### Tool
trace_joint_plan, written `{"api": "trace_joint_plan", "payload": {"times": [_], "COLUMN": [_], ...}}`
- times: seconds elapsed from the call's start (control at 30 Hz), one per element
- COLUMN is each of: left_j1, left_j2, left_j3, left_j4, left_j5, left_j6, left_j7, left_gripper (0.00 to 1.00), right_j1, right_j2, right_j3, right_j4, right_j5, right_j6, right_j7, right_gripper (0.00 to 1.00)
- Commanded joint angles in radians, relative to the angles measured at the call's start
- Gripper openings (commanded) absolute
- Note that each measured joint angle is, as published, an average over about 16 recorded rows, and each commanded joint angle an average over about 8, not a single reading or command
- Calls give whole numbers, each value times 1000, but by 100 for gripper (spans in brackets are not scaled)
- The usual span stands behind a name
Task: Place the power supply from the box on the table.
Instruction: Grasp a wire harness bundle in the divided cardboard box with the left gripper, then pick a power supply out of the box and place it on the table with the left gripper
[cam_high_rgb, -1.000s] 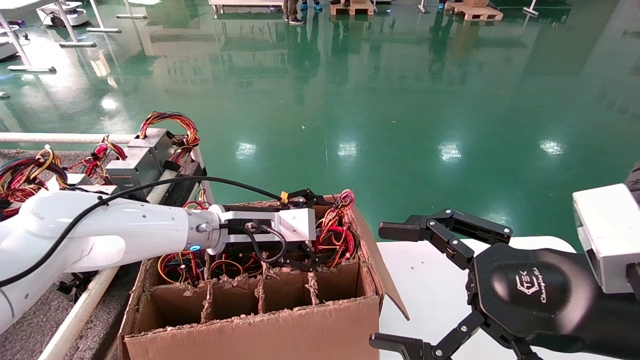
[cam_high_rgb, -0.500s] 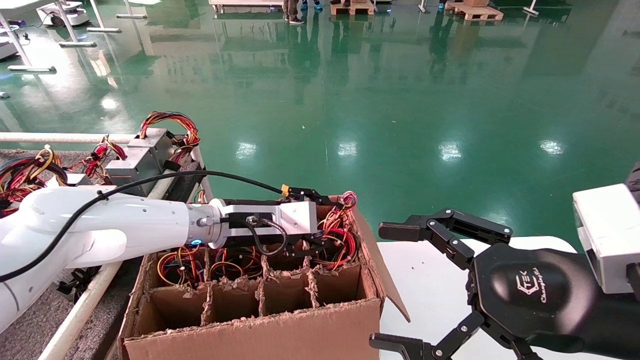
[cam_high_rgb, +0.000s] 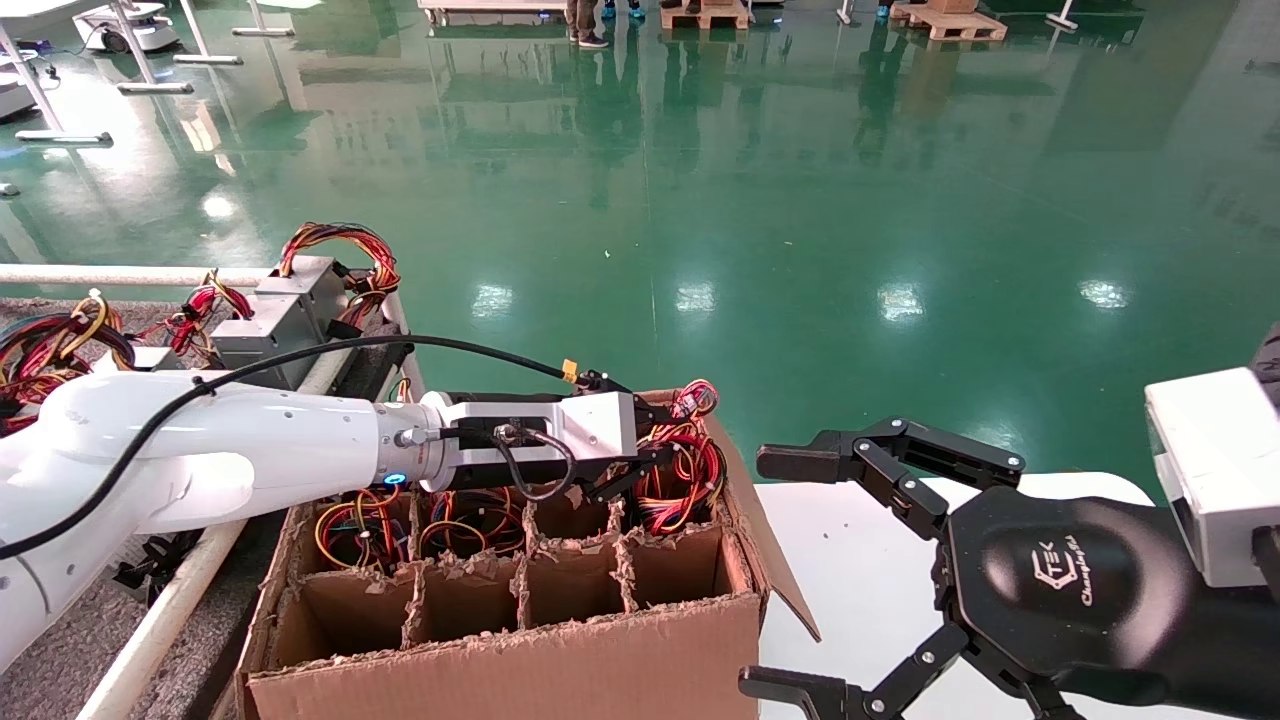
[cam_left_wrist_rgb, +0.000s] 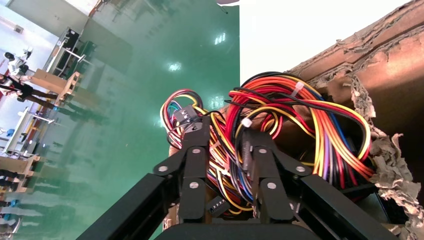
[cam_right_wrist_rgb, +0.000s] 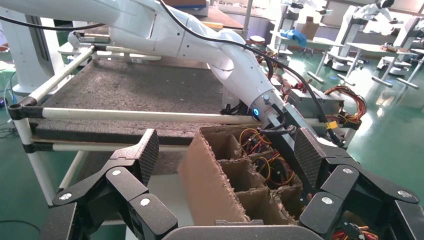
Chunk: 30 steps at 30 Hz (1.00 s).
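The brown cardboard box with torn dividers stands in front of me, and shows too in the right wrist view. In its far right cell, my left gripper is shut on the red, black and yellow wire bundle of the power supply. The left wrist view shows the wires pinched between my left gripper's fingers. The unit's body stays hidden in the cell. The grey felt table lies to the left of the box. My right gripper hangs open beside the box, holding nothing.
Other silver-grey units with wire bundles sit at the back of the grey table behind its white tube rail. More coiled wires fill the box's far cells. A white tabletop lies under the right gripper, next to the box's open flap.
My left gripper has closed on the wire bundle in the far right cell. The right arm has not moved.
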Motion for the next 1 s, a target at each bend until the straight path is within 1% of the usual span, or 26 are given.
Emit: {"api": "trace_joint_plan", "payload": {"times": [0.03,0.57,1.0], "left_j1": [0,-13,-49], "left_j2": [2,9,-35], "left_j3": [-2,-27,-90], "left_j4": [7,60,45], "left_j5": [-3,-32,-93], "left_j6": [4,40,72], "left_j7": [3,6,13], "left_gripper": [0,0,0], "right_j1": [0,0,0], "right_j2": [0,0,0], "right_j3": [0,0,0], "right_j4": [0,0,0], "right_j5": [0,0,0], "right_j6": [0,0,0], "right_j7": [0,0,0], "right_gripper": [100,100,100]}}
